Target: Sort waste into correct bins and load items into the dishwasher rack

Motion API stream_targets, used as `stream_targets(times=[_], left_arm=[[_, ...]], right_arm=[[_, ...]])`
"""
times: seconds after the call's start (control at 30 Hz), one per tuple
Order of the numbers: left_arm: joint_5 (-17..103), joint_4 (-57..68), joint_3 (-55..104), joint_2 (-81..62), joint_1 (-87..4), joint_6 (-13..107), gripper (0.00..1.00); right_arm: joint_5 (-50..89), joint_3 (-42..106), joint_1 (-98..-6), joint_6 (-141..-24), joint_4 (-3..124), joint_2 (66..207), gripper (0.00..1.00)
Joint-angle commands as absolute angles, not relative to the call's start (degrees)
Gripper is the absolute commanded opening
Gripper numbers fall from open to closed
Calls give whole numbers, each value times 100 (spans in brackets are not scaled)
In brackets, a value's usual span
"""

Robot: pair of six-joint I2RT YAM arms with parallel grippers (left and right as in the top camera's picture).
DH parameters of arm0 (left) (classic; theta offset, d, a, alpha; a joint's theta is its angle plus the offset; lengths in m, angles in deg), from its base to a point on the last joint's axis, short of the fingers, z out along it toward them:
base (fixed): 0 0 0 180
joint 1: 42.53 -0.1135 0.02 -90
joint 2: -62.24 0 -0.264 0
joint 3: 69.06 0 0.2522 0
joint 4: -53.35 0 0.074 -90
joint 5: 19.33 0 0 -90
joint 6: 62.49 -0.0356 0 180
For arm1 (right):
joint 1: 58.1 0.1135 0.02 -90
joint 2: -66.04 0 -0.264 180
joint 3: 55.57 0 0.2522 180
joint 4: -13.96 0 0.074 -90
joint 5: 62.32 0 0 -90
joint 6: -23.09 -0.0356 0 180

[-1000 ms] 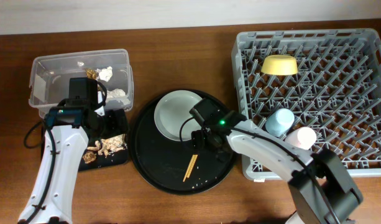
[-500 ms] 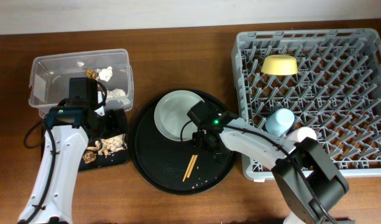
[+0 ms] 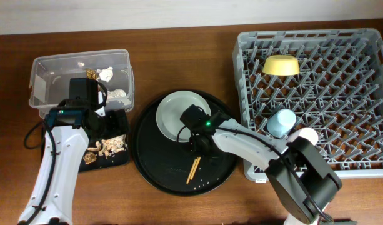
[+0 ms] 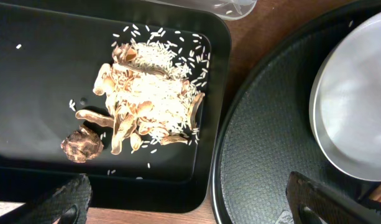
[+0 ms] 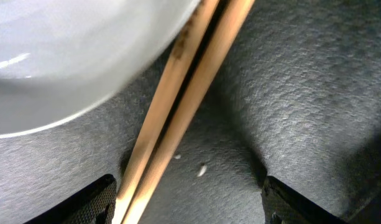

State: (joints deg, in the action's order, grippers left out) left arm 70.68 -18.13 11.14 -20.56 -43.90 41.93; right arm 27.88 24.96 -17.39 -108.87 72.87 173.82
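Observation:
The wooden chopsticks (image 3: 192, 169) lie on the round black tray, their upper ends at the grey-green plate (image 3: 174, 114). My right gripper (image 3: 198, 150) is open, low over the chopsticks (image 5: 178, 112), which pass by its left finger next to the plate's rim (image 5: 66, 56). My left gripper (image 4: 189, 208) is open and empty over the flat black tray (image 4: 28, 93), which holds tan food scraps and rice (image 4: 146, 99). White tissue bits (image 3: 106, 74) lie in the clear tub (image 3: 38, 81). The yellow bowl (image 3: 280, 64), blue cup (image 3: 281, 121) and pink cup (image 3: 303, 136) sit in the grey rack (image 3: 360, 56).
The large round black tray (image 3: 154, 169) sits between the flat black tray (image 3: 119, 119) and the rack. It also shows in the left wrist view (image 4: 265, 162). The rack's front left corner is close to my right arm. Brown table runs along the front.
My right gripper has moved down over the round tray, onto the upper ends of the chopsticks. The chopsticks shifted slightly. The left arm has not moved.

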Motion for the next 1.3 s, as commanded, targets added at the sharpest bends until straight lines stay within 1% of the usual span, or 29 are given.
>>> stream_targets(times=[0.0, 0.07, 0.2, 0.23, 0.37, 0.6, 0.7, 0.83, 0.87, 0.93, 0.97, 1.07, 1.1, 1.13, 1.2, 1.27], left_arm=[[7046, -1813, 1129, -1969, -4409, 4247, 99], [7046, -1815, 1129, -1969, -4409, 4247, 99], [7046, -1817, 1129, -1969, -4409, 4247, 99], [7046, -1817, 1129, -1969, -4409, 4247, 99], [7046, -1817, 1129, -1969, -4409, 4247, 99], [7046, -1821, 1129, -1969, -4409, 4247, 99], [7046, -1821, 1129, -1969, -4409, 4247, 99], [7046, -1821, 1129, -1969, -4409, 4247, 99], [7046, -1821, 1129, -1969, -4409, 4247, 99], [7046, -1821, 1129, -1969, -4409, 4247, 99], [7046, -1821, 1129, -1969, -4409, 4247, 99], [7046, -1821, 1129, -1969, -4409, 4247, 99], [7046, -1821, 1129, -1969, -4409, 4247, 99], [7046, -1823, 1129, -1969, -4409, 4247, 99], [7046, -1826, 1129, -1969, -4409, 4247, 99], [7044, -1823, 1129, -1969, -4409, 4247, 99]], right_arm=[[3099, 2561, -1724, -10924, 7566, 17511, 75], [3125, 2561, -1735, -11151, 7940, 17509, 75], [3199, 2823, -1737, -10915, 8025, 17109, 78], [3405, 2889, -1737, -10917, 8117, 16998, 78], [3523, 2882, -2065, -10989, 8178, 16886, 79], [3394, 2218, -2058, -11250, 7654, 16969, 79], [3073, 1881, -2058, -11250, 7298, 16972, 79], [2939, 1814, -2058, -11289, 7225, 16972, 79], [2935, 1809, -2056, -11289, 7243, 16972, 77], [2498, 1807, -2056, -11363, 7293, 16972, 63], [2447, 1807, -2058, -11569, 7328, 16972, 59], [2487, 1809, -2058, -11569, 7308, 16972, 28], [2482, 1809, -2058, -11569, 7273, 16972, 16], [2452, 1809, -2058, -11569, 7188, 16969, 7], [2450, 1846, -2065, -11562, 6970, 16967, 4], [2627, 2074, -2069, -11516, 6946, 16956, 4]])
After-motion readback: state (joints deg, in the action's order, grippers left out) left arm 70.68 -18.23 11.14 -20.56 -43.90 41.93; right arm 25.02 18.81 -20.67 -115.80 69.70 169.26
